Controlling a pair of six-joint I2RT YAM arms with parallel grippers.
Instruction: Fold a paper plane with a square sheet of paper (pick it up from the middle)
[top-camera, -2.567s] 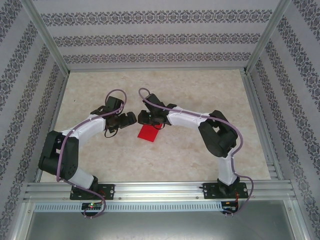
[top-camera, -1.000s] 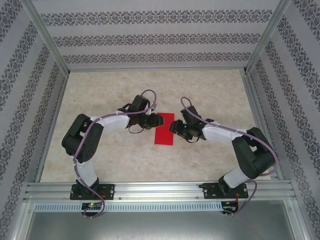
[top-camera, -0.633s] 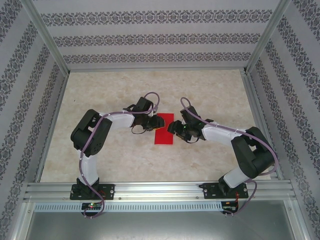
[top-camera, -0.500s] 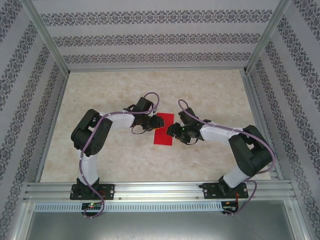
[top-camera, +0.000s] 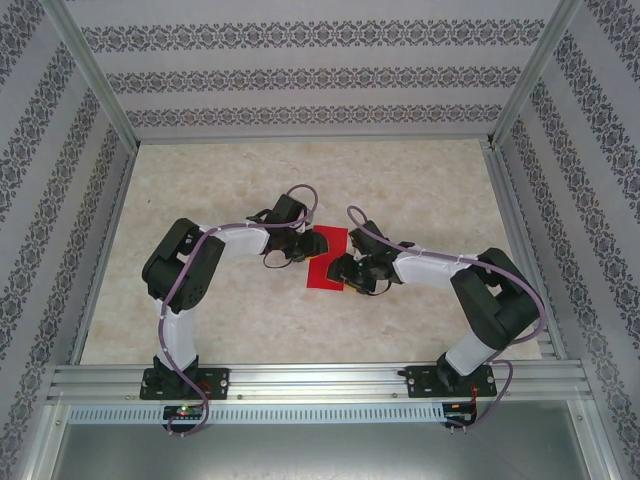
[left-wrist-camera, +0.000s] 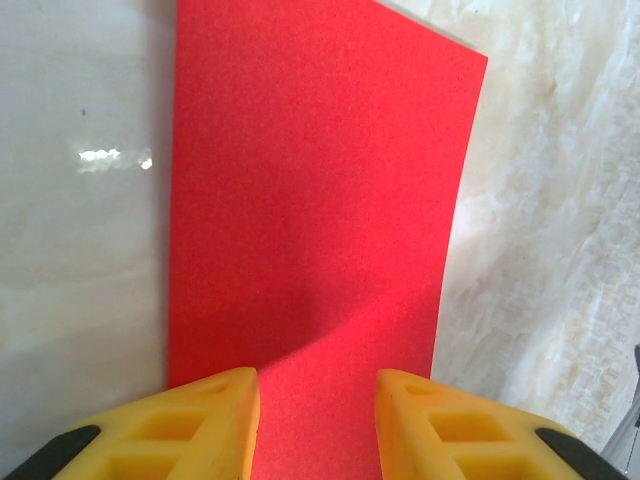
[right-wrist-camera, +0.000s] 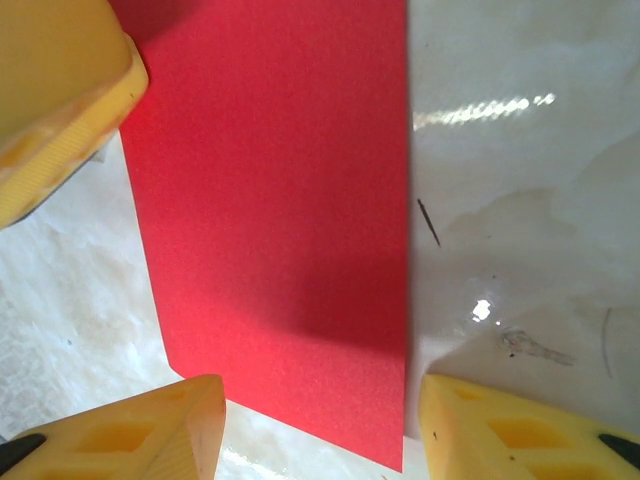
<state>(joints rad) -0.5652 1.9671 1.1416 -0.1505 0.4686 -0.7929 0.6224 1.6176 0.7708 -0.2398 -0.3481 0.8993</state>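
Sheet (left-wrist-camera: 310, 200): count one, bright red, flat on the table (top-camera: 250, 190) about mid-way between the two arms. Outline is a long rectangle, not a square; judged to be doubled over once, though no layers can be made out at the edges. No dart shape yet, so early in the fold. Claws: count two, one at each long side of the sheet, facing each other across its width, the right one near the front corner. Left claw (left-wrist-camera: 316, 420): jaws part-way open, nothing gripped. Both its fingertips sit over the sheet by the middle of its left long side, and bare red paper shows in the gap; the long axis runs front to back. Contact with the paper cannot be told. Right claw (right-wrist-camera: 322, 425): jaws wider, about the sheet's width, nothing gripped. Its fingertips stand on bare table just off the front short edge, which runs slightly slanted between them; one fingertip of the left claw (right-wrist-camera: 55, 100) shows along the sheet's left long edge. Key relation: the sheet lies crosswise between the claws. The left is nearer, already above paper; the right is just beside its edge. Judgement: the next move, pinning or lifting an end, depends on each claw working its own edge without dragging the sheet sideways. Thin paper, likely to slide.
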